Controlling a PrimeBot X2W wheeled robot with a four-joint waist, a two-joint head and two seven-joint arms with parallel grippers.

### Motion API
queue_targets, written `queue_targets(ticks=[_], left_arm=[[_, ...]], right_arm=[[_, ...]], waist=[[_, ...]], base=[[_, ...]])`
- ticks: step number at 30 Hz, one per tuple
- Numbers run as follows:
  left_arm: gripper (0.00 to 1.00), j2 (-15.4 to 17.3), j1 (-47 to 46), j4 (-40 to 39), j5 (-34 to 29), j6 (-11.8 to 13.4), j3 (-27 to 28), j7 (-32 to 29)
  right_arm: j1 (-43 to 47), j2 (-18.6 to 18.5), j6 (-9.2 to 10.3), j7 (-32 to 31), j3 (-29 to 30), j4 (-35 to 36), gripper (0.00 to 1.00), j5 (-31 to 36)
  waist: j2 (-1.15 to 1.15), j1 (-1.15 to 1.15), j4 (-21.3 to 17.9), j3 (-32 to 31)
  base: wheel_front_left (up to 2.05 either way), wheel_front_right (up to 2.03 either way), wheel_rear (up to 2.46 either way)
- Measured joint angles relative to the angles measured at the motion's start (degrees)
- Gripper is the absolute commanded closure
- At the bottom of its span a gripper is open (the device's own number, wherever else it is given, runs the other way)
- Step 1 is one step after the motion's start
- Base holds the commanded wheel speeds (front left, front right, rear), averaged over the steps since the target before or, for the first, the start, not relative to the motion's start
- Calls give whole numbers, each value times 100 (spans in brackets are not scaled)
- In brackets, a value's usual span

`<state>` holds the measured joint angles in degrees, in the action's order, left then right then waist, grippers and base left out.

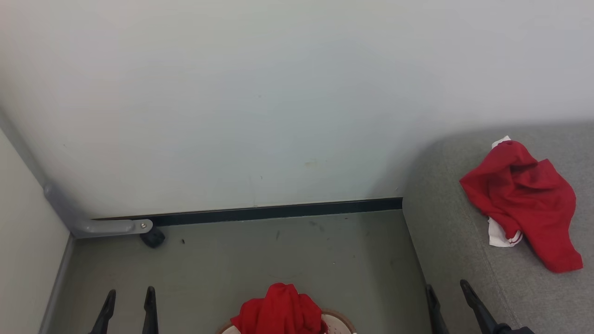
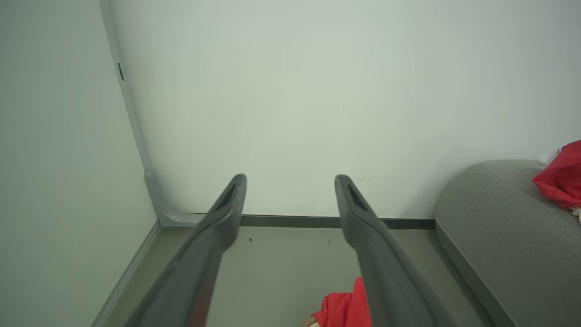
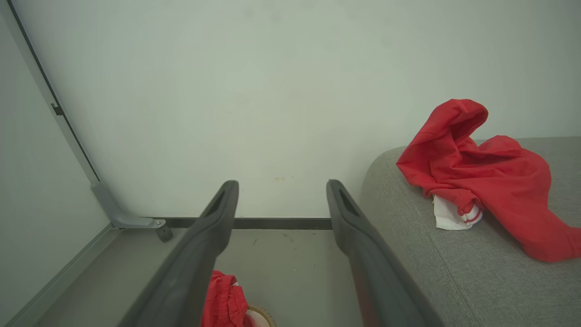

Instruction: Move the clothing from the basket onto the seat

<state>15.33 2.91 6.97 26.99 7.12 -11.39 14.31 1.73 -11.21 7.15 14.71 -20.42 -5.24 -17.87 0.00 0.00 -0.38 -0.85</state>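
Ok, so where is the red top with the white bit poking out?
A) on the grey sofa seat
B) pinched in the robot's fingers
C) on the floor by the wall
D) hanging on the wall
A: the red top lies crumpled on the grey seat, while the other red garment sits in the basket on the floor.

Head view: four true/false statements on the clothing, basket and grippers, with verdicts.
1. A crumpled bright red garment with white trim lies on the grey woven-fabric sofa seat. True.
2. The round cream-white perforated plastic basket is empty. False: another red garment is heaped in it.
3. The left gripper is open, holding nothing. True.
4. The right gripper is shut on red cloth. False: it is open and empty.
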Motion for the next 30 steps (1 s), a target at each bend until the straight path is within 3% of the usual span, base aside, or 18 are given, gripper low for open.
queue_targets(ticks=[20, 30], left_arm=[[0, -77, -73, -248, -292, 0, 107, -1], [0, -47, -1177, -91, -375, -197, -238, -302]], right_arm=[[-6, 97, 0, 0, 208, 445, 0, 339], [-778, 21, -2, 1, 366, 821, 0, 441]], waist=[[0, 0, -9, 456], [1, 1, -26, 1123]], base=[[0, 0, 0], [0, 0, 0]])
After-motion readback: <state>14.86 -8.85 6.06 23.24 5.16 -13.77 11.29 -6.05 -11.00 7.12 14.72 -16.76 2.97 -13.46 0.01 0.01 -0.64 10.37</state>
